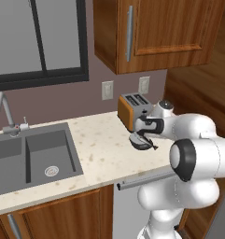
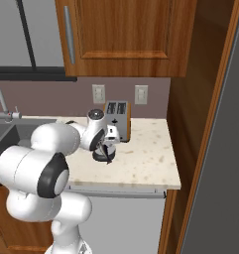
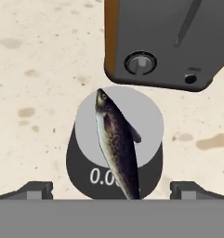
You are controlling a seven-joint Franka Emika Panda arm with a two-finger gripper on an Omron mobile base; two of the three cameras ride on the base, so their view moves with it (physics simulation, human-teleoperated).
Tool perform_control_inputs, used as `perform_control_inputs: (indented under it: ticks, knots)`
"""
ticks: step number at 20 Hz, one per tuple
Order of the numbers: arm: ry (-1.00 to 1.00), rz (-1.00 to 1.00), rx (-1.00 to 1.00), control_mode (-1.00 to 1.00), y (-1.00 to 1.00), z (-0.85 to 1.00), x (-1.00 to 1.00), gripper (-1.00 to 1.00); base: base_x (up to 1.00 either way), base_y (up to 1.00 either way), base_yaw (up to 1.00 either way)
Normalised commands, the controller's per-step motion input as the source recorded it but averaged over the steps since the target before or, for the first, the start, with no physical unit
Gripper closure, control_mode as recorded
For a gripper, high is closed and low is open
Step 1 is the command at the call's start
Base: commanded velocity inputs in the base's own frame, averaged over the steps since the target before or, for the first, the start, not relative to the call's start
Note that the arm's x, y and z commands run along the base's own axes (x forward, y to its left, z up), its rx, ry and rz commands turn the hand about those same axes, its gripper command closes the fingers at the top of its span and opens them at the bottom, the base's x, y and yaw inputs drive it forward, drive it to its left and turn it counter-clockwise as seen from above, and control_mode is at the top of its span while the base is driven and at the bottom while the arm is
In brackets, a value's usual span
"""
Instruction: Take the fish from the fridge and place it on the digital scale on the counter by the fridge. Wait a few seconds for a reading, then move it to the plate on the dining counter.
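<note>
The slim dark mottled fish (image 3: 115, 144) lies lengthwise across the light top of the digital scale (image 3: 146, 116), head toward the toaster and tail over the scale's front, where a "0.0" readout shows. The scale (image 1: 141, 144) (image 2: 102, 155) sits on the speckled counter just in front of the toaster. My gripper (image 3: 113, 189) hangs directly above the fish, open, its fingertips (image 3: 36, 188) wide apart on either side and touching nothing. From the base views the hand (image 1: 146, 127) (image 2: 107, 136) hovers close over the scale, and the dark tail (image 1: 154, 147) pokes out.
An orange-sided toaster (image 1: 131, 108) (image 2: 117, 119) (image 3: 164, 42) stands right behind the scale. The sink (image 1: 34, 156) and faucet (image 1: 4, 112) lie to the left. Wooden wall cabinets (image 1: 151, 32) hang overhead. A wood panel and a grey fridge door (image 2: 225, 163) close off the right.
</note>
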Motion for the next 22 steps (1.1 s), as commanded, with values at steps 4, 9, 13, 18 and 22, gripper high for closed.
perform_control_inputs:
  ticks: [4,9,13,18,22]
  knots:
    - [0.00,0.00,0.00,-1.00,0.00,-0.30,0.08,-1.00,0.00,0.00,0.00]
    - [0.00,0.00,0.00,-1.00,0.00,-0.30,0.05,-1.00,0.00,0.00,0.00]
    - [0.00,0.00,-0.01,-1.00,0.00,-0.26,0.10,-1.00,0.00,0.00,0.00]
    - [0.00,0.00,-0.01,-1.00,0.00,-0.15,0.19,-1.00,0.00,0.00,0.00]
    - [0.00,0.00,0.00,-1.00,0.00,-0.10,0.26,-1.00,0.00,0.00,0.00]
